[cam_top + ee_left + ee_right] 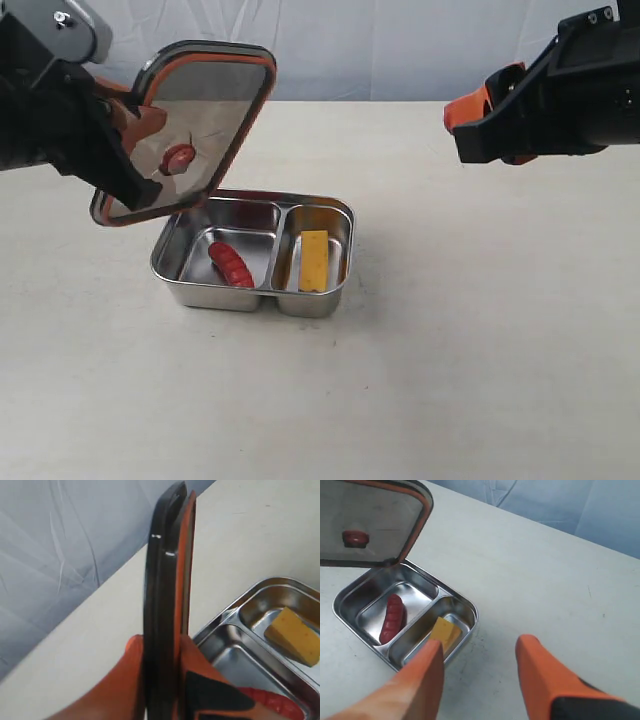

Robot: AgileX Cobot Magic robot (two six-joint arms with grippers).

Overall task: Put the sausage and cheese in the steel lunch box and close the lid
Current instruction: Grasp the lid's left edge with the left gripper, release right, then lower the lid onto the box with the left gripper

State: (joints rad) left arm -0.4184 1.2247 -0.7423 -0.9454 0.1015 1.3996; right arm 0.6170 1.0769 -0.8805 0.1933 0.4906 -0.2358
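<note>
The left end effector (163,662) clamps the lid (161,580) edge-on; cheese (295,636) lies in the steel lunch box (226,622).

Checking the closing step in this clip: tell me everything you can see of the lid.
The lid is a dark, smoky translucent rectangle with rounded corners, an orange seal inside its rim and a small orange-red valve at its centre; it looks like plastic. It is off the steel lunch box, held steeply tilted in the air over the box's left end. The left gripper pinches its edge between orange fingers. Whether its lower edge touches the box is unclear.
</note>
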